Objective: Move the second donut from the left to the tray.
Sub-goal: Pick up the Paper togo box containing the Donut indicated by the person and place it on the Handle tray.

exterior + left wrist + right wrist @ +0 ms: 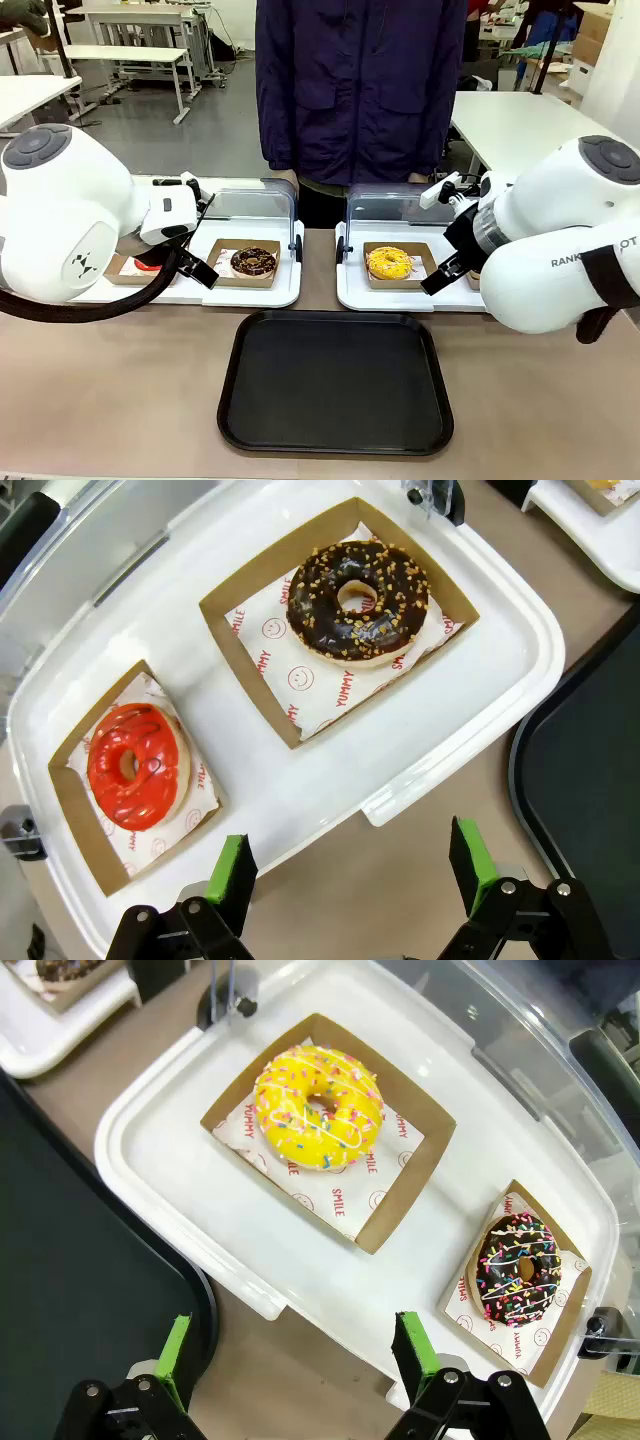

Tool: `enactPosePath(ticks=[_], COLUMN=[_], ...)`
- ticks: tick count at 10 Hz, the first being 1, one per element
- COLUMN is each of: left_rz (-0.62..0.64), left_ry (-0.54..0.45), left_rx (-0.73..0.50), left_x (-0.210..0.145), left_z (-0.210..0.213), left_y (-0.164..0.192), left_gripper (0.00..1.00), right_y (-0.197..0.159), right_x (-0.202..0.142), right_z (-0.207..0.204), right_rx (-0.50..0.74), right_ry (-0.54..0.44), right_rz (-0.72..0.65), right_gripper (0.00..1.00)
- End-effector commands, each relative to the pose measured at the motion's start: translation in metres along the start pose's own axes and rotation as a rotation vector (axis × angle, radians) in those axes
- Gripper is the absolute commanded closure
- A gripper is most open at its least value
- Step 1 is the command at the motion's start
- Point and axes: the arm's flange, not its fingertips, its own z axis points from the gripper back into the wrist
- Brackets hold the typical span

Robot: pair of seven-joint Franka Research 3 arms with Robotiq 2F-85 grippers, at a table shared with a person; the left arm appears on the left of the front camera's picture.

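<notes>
Chocolate-frosted ring donut [358,602], tan nut bits, in brown cardboard holder [222,645].

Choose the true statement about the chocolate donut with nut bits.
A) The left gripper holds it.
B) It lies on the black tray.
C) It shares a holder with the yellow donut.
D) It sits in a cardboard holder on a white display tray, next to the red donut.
D: the chocolate donut with nut bits rests in its cardboard holder on the white display tray, with the red donut alongside in a separate holder.
</notes>
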Motion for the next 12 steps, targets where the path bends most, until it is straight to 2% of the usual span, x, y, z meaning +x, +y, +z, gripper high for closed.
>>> enactPosePath(ticks=[1,10,12], left_rz=[0.0,0.0,0.048], left_ry=[0.0,0.0,-0.043], left_rx=[0.0,0.0,-0.084], left_x=[0.0,0.0,0.037], left_z=[0.0,0.0,0.036], left_y=[0.0,0.0,0.032], left_gripper=[0.0,0.0,0.0], right_y=[0.0,0.0,-0.047], right_x=[0.0,0.0,0.045], right_z=[0.0,0.0,0.055], right_rx=[0.0,0.0,0.043], right_ry=[0.0,0.0,-0.086], right_rz=[0.0,0.001,-0.031], right_gripper=[0.0,0.0,0.0])
